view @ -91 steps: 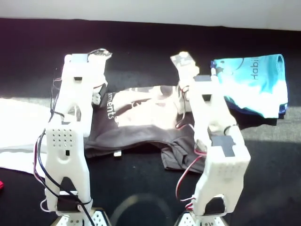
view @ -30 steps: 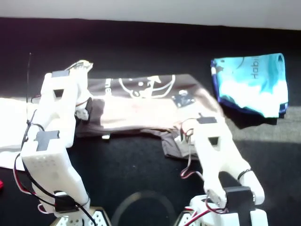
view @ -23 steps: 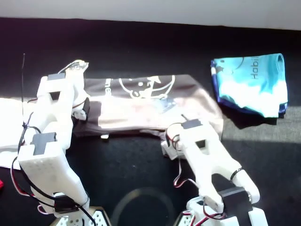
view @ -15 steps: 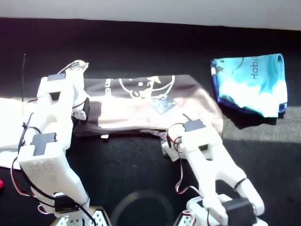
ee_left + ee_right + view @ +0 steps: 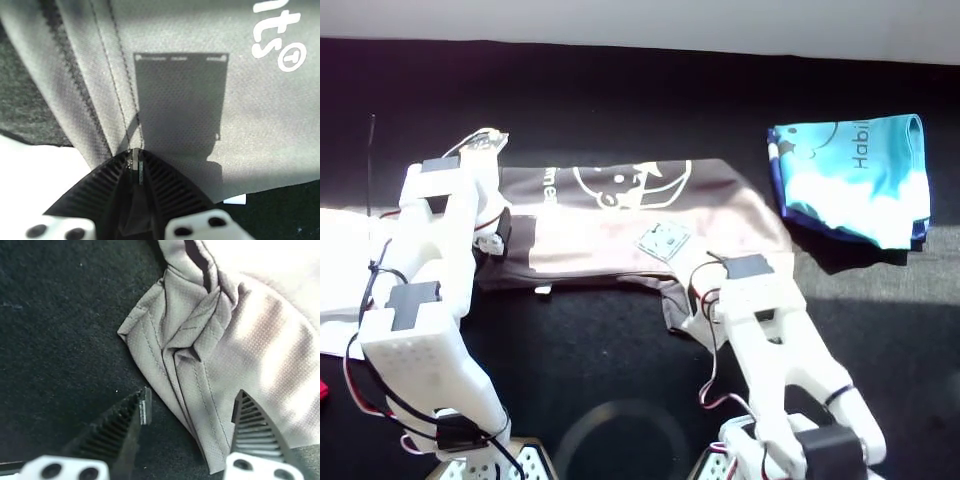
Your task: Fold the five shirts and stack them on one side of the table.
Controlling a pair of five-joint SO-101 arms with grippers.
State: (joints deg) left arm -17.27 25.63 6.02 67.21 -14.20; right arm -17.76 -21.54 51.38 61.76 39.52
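Note:
A grey shirt [image 5: 620, 215] with a white print lies spread flat across the middle of the black table. My left gripper [image 5: 506, 233] sits at its left edge. In the left wrist view it [image 5: 136, 161] is shut on a stitched seam of the grey shirt [image 5: 200, 75]. My right gripper [image 5: 692, 305] hangs over the bunched sleeve [image 5: 678, 312] at the shirt's near edge. In the right wrist view it [image 5: 192, 412] stands open, its jaws on either side of the crumpled sleeve [image 5: 195, 345] without touching it. A folded blue shirt [image 5: 850, 175] lies at the far right.
A white shirt [image 5: 345, 270] lies at the table's left edge, partly under my left arm. A small red object [image 5: 322, 392] shows at the near left border. A white wall [image 5: 640, 20] runs behind the table. Black tabletop [image 5: 620, 100] stretches beyond the grey shirt.
The grey shirt still lies flat. My right arm drew back toward its base and rose slightly over the near sleeve. My left arm shifted slightly left.

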